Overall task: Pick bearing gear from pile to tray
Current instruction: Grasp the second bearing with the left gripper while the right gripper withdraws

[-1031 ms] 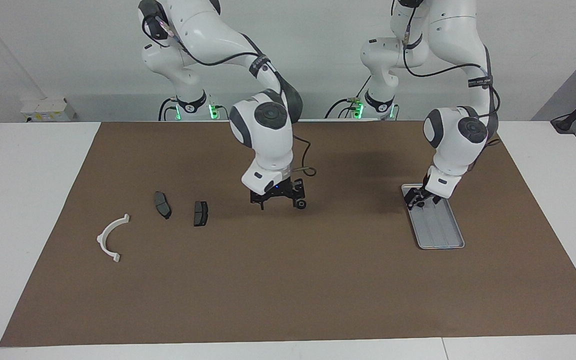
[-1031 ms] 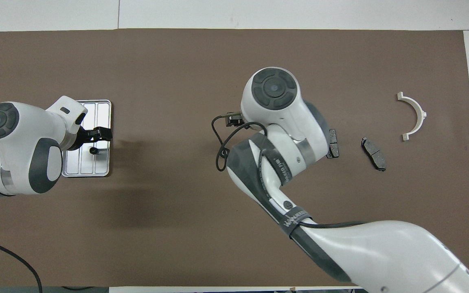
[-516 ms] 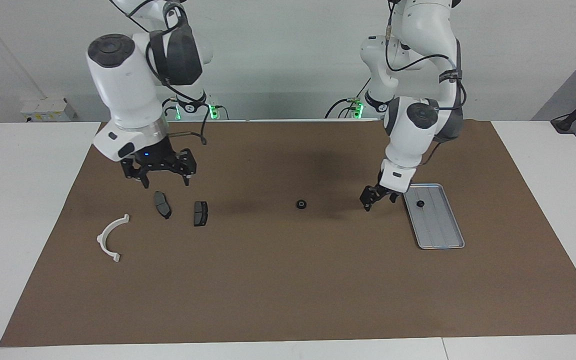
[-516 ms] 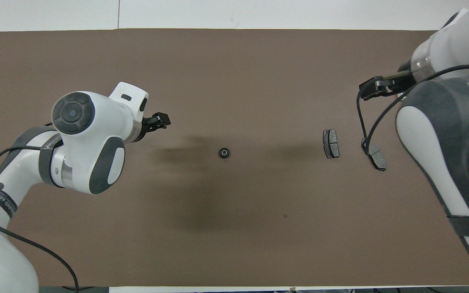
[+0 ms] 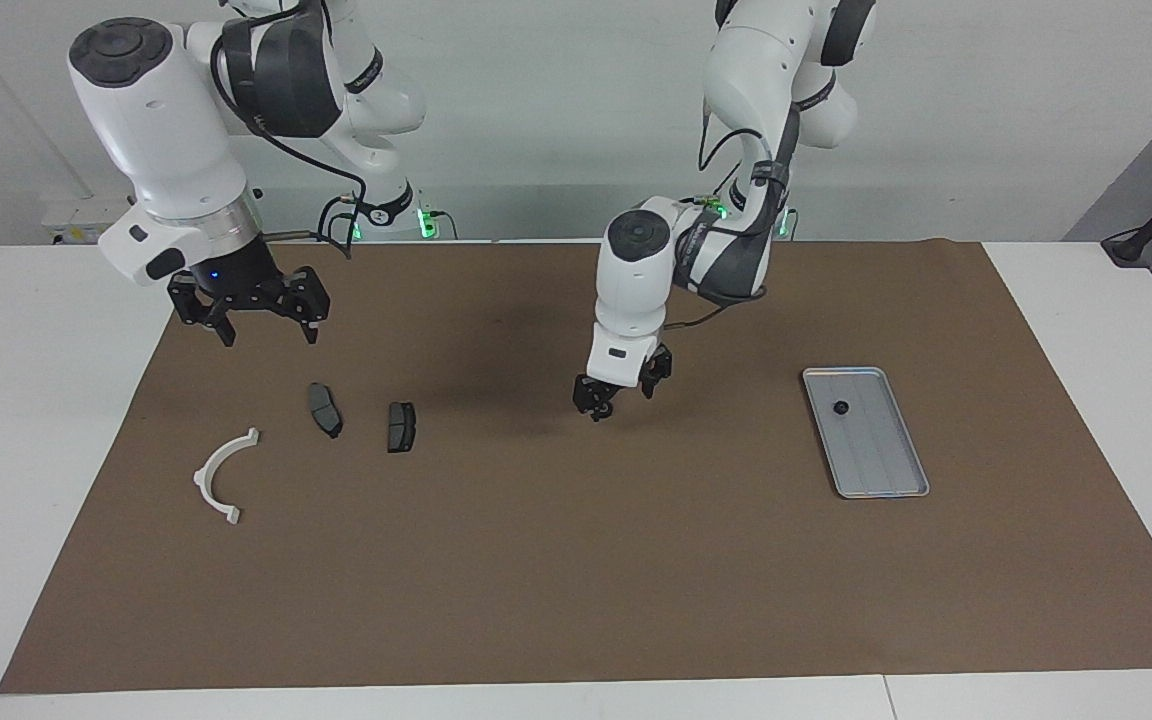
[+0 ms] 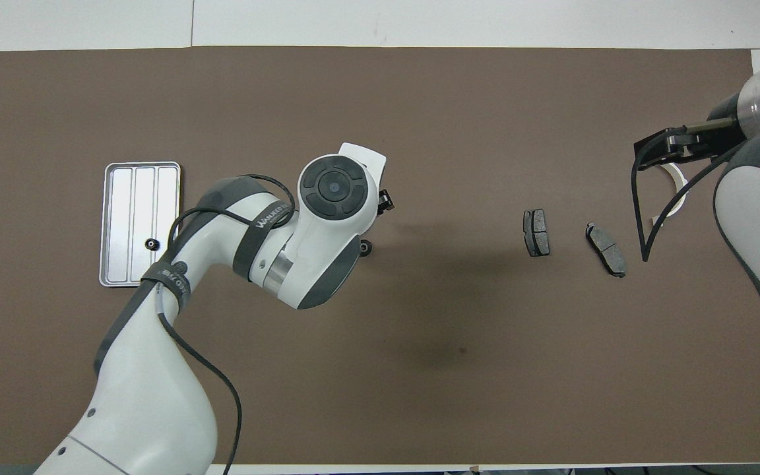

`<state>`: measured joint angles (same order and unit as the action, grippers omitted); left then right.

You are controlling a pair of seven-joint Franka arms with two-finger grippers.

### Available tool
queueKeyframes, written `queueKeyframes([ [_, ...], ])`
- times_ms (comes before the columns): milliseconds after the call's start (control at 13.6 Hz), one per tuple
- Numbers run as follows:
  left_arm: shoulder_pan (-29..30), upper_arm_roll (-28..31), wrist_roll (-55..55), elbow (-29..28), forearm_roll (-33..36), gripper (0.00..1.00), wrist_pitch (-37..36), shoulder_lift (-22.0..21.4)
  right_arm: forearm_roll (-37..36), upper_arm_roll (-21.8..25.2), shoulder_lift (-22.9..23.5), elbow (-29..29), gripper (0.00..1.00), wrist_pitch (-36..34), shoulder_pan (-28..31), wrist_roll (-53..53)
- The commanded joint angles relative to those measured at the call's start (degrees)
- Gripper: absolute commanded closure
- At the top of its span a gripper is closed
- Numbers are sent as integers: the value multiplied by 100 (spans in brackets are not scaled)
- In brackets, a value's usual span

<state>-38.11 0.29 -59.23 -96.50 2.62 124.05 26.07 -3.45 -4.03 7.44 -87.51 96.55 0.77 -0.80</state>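
Note:
One small black bearing gear (image 5: 598, 410) (image 6: 366, 248) lies on the brown mat mid-table. My left gripper (image 5: 621, 397) is down over it and open, its fingertips still above the gear, which the wrist partly hides from overhead. A second bearing gear (image 5: 840, 407) (image 6: 152, 244) rests in the silver tray (image 5: 881, 460) (image 6: 136, 198) at the left arm's end. The pile holds a white bracket (image 5: 224, 475) and two dark brake pads (image 5: 325, 409) (image 5: 401, 426). High over the pile, my right gripper (image 5: 266, 325) hangs open and holds nothing.
The brown mat (image 5: 576, 580) covers most of the white table. From overhead the brake pads (image 6: 536, 232) (image 6: 605, 249) show plainly, while the right arm and its cable cover part of the white bracket (image 6: 678, 187).
My left gripper left the tray, with a gear lying in it, and swung to the mid-table gear. My right arm set that gear down, then rose and moved back over the pile.

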Motion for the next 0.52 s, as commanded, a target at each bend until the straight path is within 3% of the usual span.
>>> queueKeyframes([
  [0, -179, 111, -106, 194, 177, 0, 21, 406, 46, -80, -304, -441, 0, -66, 291, -429],
  [442, -179, 94, -483, 27, 151, 0, 277, 407, 151, 280, -586, -829, 0, 30, 213, -130],
])
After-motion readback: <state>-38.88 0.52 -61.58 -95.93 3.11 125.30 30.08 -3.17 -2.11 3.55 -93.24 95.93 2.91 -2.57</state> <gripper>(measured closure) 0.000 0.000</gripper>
